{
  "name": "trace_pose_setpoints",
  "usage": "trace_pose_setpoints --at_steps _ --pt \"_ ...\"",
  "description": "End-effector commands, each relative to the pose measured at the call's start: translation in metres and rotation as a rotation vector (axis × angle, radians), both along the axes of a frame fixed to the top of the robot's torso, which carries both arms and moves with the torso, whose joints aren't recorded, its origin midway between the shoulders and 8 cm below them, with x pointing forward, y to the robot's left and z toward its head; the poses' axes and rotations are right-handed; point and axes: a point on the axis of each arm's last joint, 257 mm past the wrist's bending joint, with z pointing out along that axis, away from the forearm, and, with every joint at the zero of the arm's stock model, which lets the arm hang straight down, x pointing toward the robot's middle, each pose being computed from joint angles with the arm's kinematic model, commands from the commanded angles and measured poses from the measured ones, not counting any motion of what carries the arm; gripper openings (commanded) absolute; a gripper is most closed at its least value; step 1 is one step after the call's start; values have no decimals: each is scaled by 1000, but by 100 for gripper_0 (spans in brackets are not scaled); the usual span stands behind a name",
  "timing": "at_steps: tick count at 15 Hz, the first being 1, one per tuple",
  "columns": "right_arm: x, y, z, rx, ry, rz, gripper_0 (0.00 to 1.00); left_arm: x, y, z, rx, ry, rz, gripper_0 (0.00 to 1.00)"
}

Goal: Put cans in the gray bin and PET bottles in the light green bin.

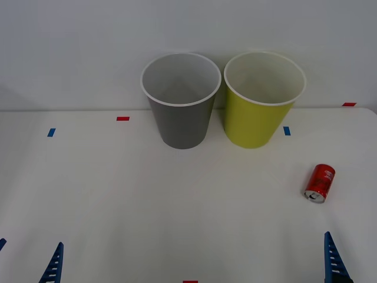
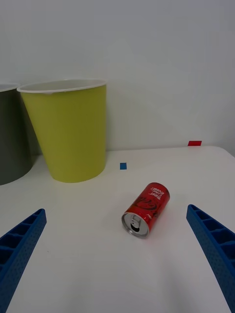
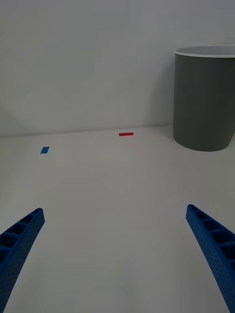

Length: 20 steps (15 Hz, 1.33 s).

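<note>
So the whole thing sits on a plain white table (image 1: 118, 200) pushed up against a bare white wall (image 1: 70, 47), with little red and blue tape marks (image 1: 122, 118) stuck along the far side and one red bit at the near edge.

Two bins stand upright at the far edge, roughly mid-table, side by side and just about touching. The gray bin (image 1: 181, 100) is on the left, the light green bin (image 1: 263, 99) on the right, both with white rims and white insides, and nothing showing inside either of them from the front view.

The red can (image 1: 319, 183) is lying on its side close to the right edge of the table, nearer than the light green bin and well apart from it. Its long axis runs mostly near-to-far with a slight slant: the silver top with the pull tab faces the near edge, the other end points back and a touch to the right.

The right gripper (image 2: 117, 254) is down at the near right corner, fingers spread wide and holding nothing, with the can ahead of it, right of centre between the two blue ribbed fingers (image 2: 215, 244). The left gripper (image 3: 117, 254) sits at the near left corner, also spread wide and holding nothing, gray bin off ahead of it.
</note>
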Motion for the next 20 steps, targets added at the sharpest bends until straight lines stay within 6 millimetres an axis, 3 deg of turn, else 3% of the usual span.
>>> trace_pose_setpoints --at_steps 1,9,10,11,14,20 --pt "0 0 0 0 0 0 100 0 0 0 0 0 0 100" --pt "0 0 0 0 0 0 100 0 0 0 0 0 0 100" --pt "0 -1 -20 10 39 -10 100 0 0 0 0 0 0 100" --pt "-1 3 -22 -1 35 -1 100 0 0 0 0 0 0 100" --pt "2 7 -4 -25 -13 19 100 0 0 0 0 0 0 100" --pt "34 -18 4 -8 71 -66 100 0 0 0 0 0 0 100"
